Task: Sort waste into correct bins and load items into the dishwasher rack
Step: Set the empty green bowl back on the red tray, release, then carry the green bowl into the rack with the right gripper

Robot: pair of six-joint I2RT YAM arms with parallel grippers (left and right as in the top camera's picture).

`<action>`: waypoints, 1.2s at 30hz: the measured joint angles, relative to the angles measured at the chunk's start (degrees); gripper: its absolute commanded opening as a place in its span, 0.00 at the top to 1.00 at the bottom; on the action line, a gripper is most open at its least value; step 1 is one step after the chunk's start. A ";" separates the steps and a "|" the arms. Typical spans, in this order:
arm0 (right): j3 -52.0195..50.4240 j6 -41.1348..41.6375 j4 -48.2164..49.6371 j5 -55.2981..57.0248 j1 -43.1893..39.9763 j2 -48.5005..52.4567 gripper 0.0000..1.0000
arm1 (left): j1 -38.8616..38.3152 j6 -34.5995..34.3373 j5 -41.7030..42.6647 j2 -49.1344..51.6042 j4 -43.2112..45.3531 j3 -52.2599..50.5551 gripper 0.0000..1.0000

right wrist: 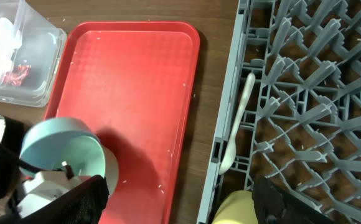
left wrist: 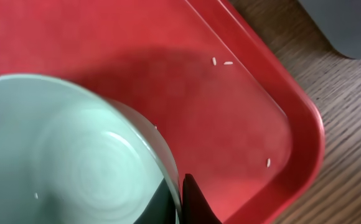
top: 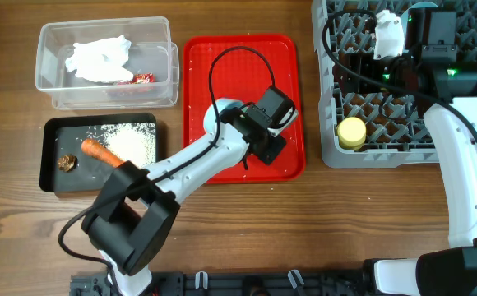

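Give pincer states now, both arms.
Left pincer: closed on the green bowl rim, over the red tray.
Right pincer: open, empty, over the rack.

A flat red tray [top: 201,82] lies mid-table [top: 304,238]; a white spoon [right wrist: 236,124] sits at its 3 o'clock.

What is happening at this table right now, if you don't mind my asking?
The left gripper has its fingers shut on the rim of a small mint green bowl, tilted over the flat red plastic tray. The right gripper hangs open and empty above the large grey plastic dishwasher rack, where a small yellow cup sits. The clear plastic tub holds crumpled white tissue and a red-brown wrapper; the black tray holds white rice and an orange carrot.
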 measured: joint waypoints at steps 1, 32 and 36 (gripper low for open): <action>0.00 0.00 0.00 0.00 0.00 0.00 0.22 | 0.00 0.00 -0.02 0.17 0.17 0.00 0.96; 0.00 0.22 0.07 0.00 0.00 0.00 0.19 | -2.03 -2.71 -0.20 -2.60 3.89 3.10 0.48; 0.00 1.25 1.66 -1.73 0.44 0.00 0.20 | 3.52 -11.89 -0.02 -10.01 1.92 5.57 0.39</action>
